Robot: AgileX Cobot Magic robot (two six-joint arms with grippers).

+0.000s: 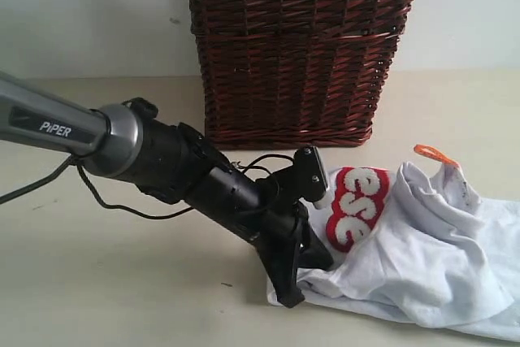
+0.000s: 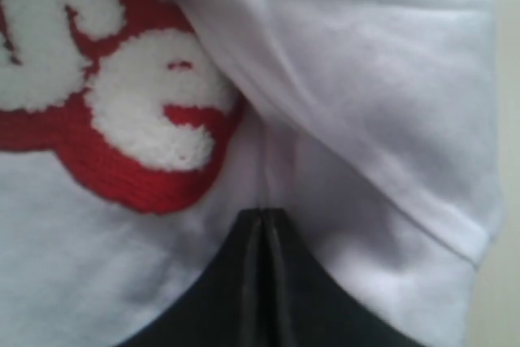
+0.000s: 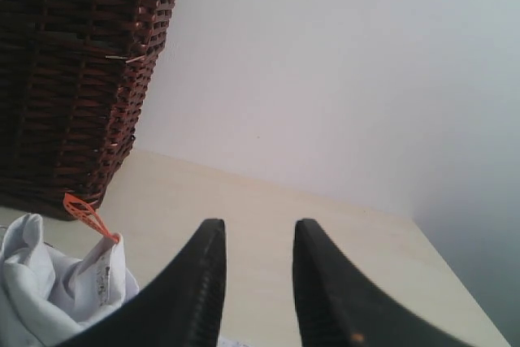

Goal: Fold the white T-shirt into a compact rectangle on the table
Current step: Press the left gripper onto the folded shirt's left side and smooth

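The white T-shirt [image 1: 422, 258] lies crumpled on the table [image 1: 122, 282] at the front right, its red-outlined lettering [image 1: 357, 205] facing up and an orange tag [image 1: 435, 153] sticking out at its far side. My left gripper [image 1: 286, 297] points down at the shirt's left edge, jaws pressed together on a pinch of fabric. In the left wrist view the shut gripper [image 2: 262, 213] meets the cloth [image 2: 366, 79] just beside the lettering [image 2: 122, 95]. My right gripper [image 3: 258, 229] is open and holds nothing, above the table [image 3: 260, 193] beside the shirt [image 3: 49, 282] and tag [image 3: 85, 215].
A dark brown wicker basket [image 1: 301, 46] stands at the back of the table, just behind the shirt; it also shows in the right wrist view [image 3: 73, 62]. The left arm's cable [image 1: 130, 209] trails over the table. A pale wall rises behind.
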